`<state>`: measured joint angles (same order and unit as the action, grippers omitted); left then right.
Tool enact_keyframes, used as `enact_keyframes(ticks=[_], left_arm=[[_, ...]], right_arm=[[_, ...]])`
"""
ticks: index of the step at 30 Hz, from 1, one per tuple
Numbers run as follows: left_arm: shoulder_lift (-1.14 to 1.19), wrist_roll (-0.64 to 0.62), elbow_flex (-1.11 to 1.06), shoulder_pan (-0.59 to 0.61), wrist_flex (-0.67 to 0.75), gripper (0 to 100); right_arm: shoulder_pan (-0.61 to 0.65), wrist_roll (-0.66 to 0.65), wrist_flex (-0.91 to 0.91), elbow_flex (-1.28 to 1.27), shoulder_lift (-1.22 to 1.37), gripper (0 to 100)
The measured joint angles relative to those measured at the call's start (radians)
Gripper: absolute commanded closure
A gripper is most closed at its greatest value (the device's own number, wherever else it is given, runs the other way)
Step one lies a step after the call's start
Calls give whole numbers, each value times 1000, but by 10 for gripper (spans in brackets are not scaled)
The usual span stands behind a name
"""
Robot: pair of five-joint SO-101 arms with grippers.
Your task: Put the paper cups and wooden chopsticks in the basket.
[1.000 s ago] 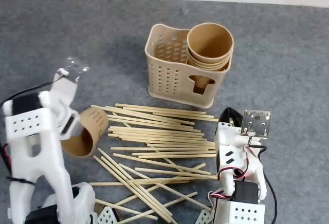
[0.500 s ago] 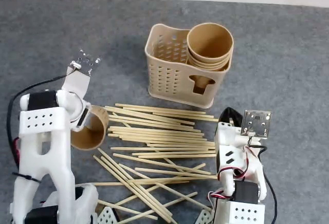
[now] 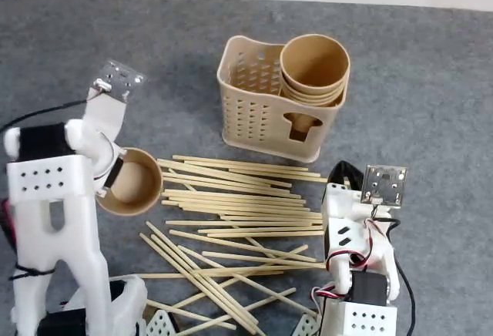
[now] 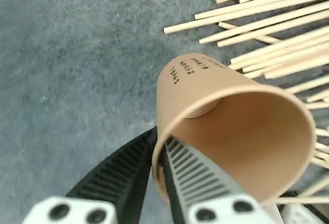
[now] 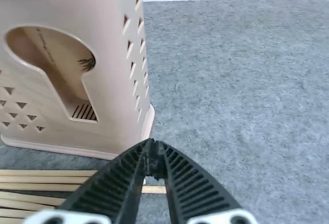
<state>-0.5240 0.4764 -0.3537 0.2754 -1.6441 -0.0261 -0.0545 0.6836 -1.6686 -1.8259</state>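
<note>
You had part of the job done at this point. A stack of paper cups stood nested in one end of the basket, and by my reading those needed nothing more.

One loose cup was out of the basket, in your left claw. The claw was closed tight on the cup's wall near the rim, one finger inside and one outside. In the high view the cup sat beside the near end of the chopstick pile, well apart from the basket, with its mouth turned up toward the camera.

None of the wooden chopsticks looked to be in the basket. They lay scattered across the tabletop between the basket and the arm bases, some in a rough row and others crossed over each other. I'd judge that they were the larger share of what you had left.

Your right claw was closed with nothing between its fingers, low over the tabletop near the basket's corner and just above one chopstick.

Some things you could not settle from these views. The nested rims were too close to give a sure cup count. The floor of the basket's other end was hidden behind its wall. Several chopsticks ran under the arm bases, so their full number was unclear. You also could not tell whether the held cup had cleared the tabletop or was resting on it.
</note>
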Motion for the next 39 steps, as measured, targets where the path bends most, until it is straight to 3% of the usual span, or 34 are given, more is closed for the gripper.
enact_keyframes(ticks=[7,22,39], left_arm=[[0,-117,186,-20,-94,994],[0,-330,543,-434,-92,994],[21,-382,617,-776,344,994]], right_arm=[[0,0,0,0,0,989],[0,0,0,0,0,989],[0,0,0,0,0,989]])
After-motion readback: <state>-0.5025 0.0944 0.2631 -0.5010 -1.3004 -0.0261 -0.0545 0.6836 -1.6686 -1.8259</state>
